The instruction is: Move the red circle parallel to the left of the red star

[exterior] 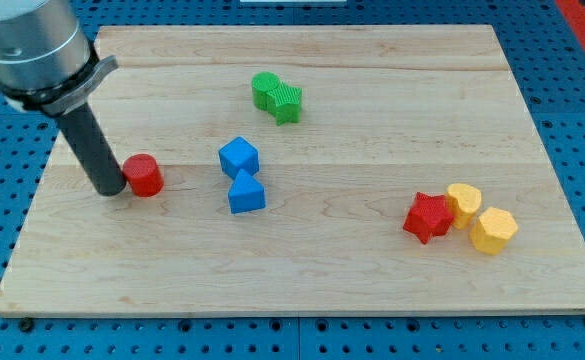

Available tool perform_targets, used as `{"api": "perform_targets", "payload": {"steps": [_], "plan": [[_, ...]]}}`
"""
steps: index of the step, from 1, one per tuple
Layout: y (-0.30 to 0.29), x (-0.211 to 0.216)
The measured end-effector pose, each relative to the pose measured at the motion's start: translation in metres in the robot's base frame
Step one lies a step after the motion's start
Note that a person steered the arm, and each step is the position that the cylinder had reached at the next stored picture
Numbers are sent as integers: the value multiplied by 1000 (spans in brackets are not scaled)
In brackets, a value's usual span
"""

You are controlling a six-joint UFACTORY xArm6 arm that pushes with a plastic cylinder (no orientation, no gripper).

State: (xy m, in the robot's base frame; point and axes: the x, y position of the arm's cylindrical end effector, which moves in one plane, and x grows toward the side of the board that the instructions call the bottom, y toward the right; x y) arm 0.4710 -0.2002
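**A:** Where is my tip right now?

**B:** My tip (pixel 111 190) sits on the wooden desk (pixel 302 280) toward the view's left, pressed against the left side of the red circle (pixel 144 175). The two look to be touching.

**A:** And the tool, is it open or holding something?

**B:** There is no jawed tool here, only a straight dark rod, so nothing opens or closes and nothing is held. The rod just leans on the circle's side.

**A:** Where is the red star?

**B:** The red star (pixel 428 217) lies well apart, near the view's lower right, and lower in the view than the circle. It touches a yellow block (pixel 463 203), and a second yellow block (pixel 493 230) sits just beside that one, further right.

**A:** What lies between circle and star?

**B:** Two blue blocks: a blue cube (pixel 239 157) and, right below it, a blue triangular block (pixel 246 193), touching each other. Two green blocks (pixel 277 96), pressed together, rest near the view's top, centre.
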Motion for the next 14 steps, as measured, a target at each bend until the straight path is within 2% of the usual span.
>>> {"api": "perform_targets", "payload": {"steps": [1, 2, 3, 4, 5, 6, 7, 8, 9, 10, 11, 12, 13, 14], "plan": [[-8, -33], [7, -41], [15, 29], [41, 61], [-12, 33], [15, -21], [77, 35], [61, 46], [-1, 30], [-15, 102], [79, 119], [132, 99], [117, 93], [208, 90]]}}
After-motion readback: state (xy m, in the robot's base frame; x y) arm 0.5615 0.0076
